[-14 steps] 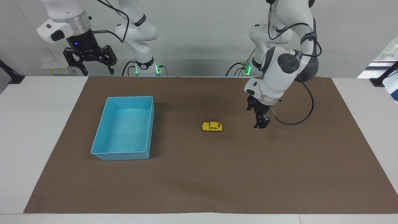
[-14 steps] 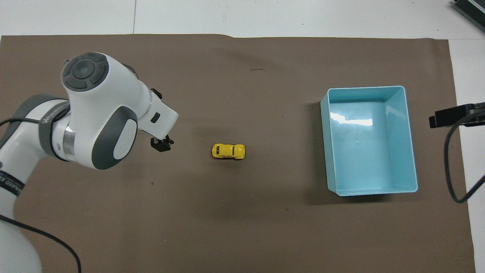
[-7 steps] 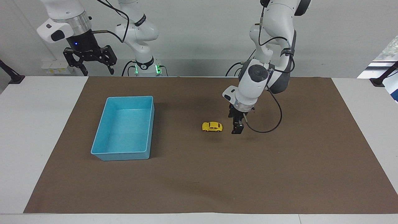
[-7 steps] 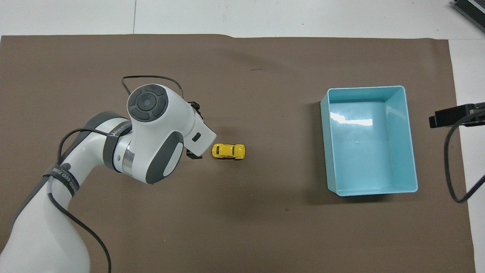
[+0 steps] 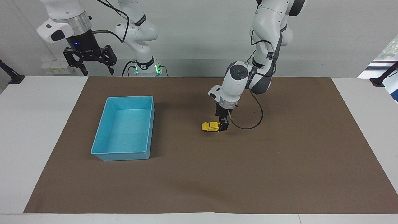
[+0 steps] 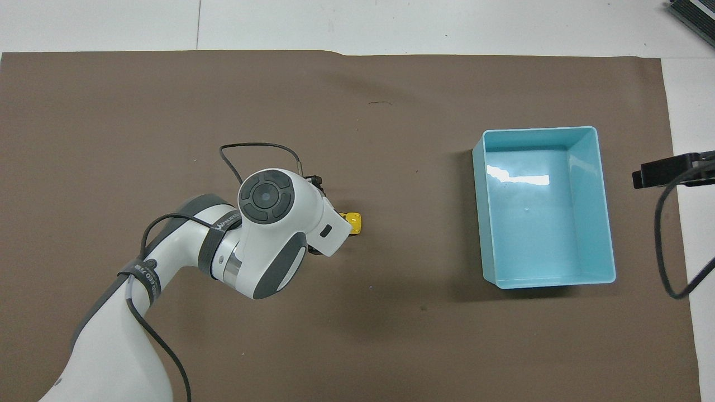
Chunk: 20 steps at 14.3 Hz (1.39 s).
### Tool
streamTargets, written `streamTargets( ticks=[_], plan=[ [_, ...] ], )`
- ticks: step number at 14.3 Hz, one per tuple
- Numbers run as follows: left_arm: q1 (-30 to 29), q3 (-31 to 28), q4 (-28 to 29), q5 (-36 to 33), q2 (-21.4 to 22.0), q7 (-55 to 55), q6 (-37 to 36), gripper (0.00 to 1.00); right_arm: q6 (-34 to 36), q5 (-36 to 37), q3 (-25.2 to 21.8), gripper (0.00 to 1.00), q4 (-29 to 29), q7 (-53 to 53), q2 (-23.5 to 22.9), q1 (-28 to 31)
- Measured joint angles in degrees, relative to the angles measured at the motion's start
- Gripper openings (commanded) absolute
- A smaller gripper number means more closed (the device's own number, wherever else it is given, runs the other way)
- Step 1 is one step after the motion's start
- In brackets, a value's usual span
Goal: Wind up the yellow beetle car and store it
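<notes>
meanwhile, the yellow beetle car (image 5: 211, 126) sits on its wheels on the brown mat (image 5: 279, 161) near the middle of the worktop (image 5: 37, 130), well apart from the light blue bin (image 5: 125, 128), which stands on the mat toward the right arm's end. the bin holds nothing that shows.

the left end effector (image 5: 224, 126) is down low at the end of the car that faces the left arm's end of the worktop, its dark fingers (image 5: 225, 125) right against or just overlapping that end of the toy; whether they touch it cannot be told. its fingers stand spread wide and it has hold of nothing. from overhead the left arm's white wrist covers most of the car, so only the yellow tip (image 6: 355, 222) nearest the bin shows.

the right end effector (image 5: 90, 64) waits high up over the worktop, near the bin's end, its fingers spread apart and empty.
</notes>
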State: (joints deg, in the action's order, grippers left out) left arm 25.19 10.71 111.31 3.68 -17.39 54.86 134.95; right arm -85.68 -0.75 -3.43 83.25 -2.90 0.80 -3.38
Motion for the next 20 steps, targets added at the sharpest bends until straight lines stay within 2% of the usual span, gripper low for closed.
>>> streamTargets(
  ticks=[3,6,8,20],
  plan=[
    [1.9,0.0,0.3,-1.3,-2.0,-3.3,2.3,0.99,0.1,0.0,0.0,1.00,0.0,0.0,0.0,0.0],
    [2.3,-0.1,0.3,-1.7,-2.8,-6.5,2.9,0.52,0.1,0.0,0.0,1.00,0.0,0.0,0.0,0.0],
    [2.3,-0.1,0.3,-1.9,-2.8,-7.5,2.9,0.00,0.1,0.0,0.0,1.00,0.0,0.0,0.0,0.0],
    [1.6,-0.6,0.6,-2.5,-2.3,-5.8,2.3,0.00,0.1,0.0,0.0,1.00,0.0,0.0,0.0,0.0]
  ],
)
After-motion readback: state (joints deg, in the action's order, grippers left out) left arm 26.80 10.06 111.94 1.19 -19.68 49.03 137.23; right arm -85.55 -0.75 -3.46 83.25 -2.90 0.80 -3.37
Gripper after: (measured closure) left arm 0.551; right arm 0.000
